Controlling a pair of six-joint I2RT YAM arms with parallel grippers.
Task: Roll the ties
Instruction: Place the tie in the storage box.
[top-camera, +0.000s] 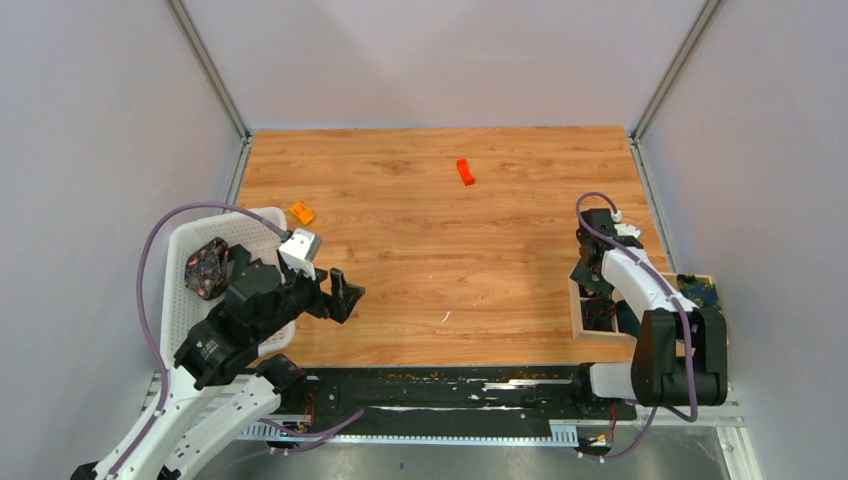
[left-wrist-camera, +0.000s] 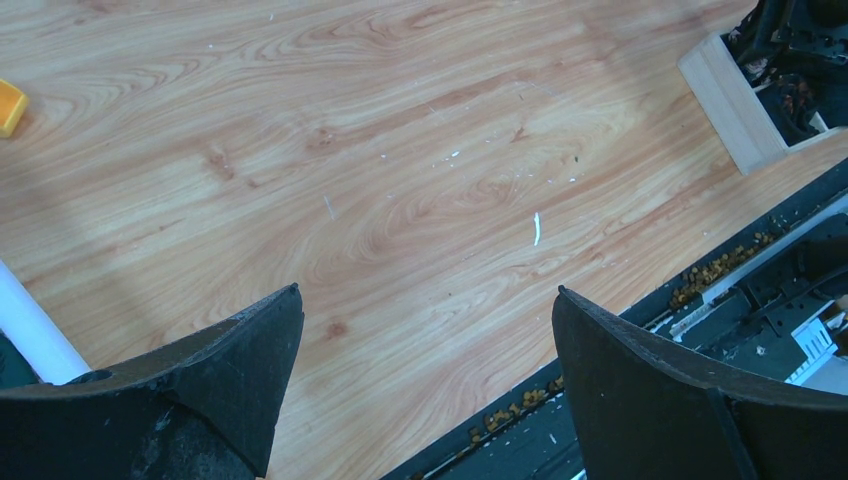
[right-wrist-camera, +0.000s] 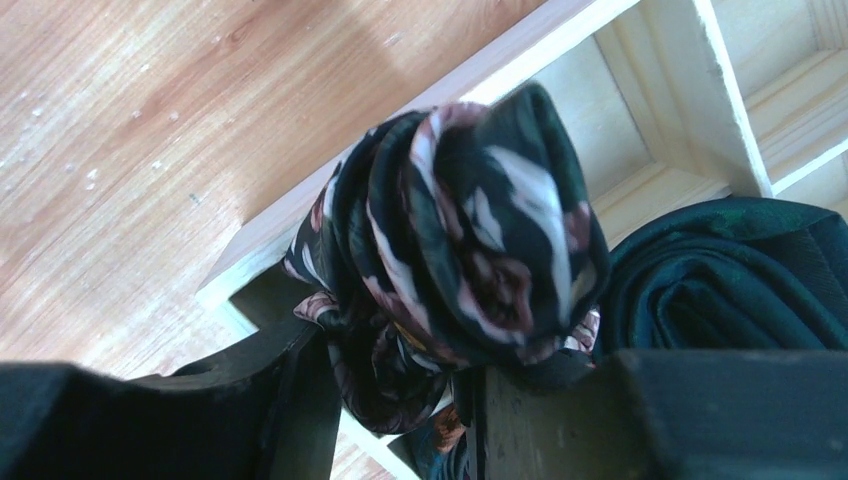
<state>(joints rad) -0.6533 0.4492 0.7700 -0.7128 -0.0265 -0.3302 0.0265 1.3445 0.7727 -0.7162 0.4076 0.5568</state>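
The rolled flowered tie (right-wrist-camera: 470, 230) sits right between the right pincer's (right-wrist-camera: 412, 400) fingers, coiled end facing the wrist, at the wooden box (right-wrist-camera: 690, 90). Squeezed or loose, I can't tell. The left pincer (left-wrist-camera: 425, 300), spread wide, is well away.

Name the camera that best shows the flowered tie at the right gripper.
Right wrist: the flowered tie fills the frame between the fingers of the right gripper, above the wooden box. Top view hides it under the arm; left wrist shows only the box.
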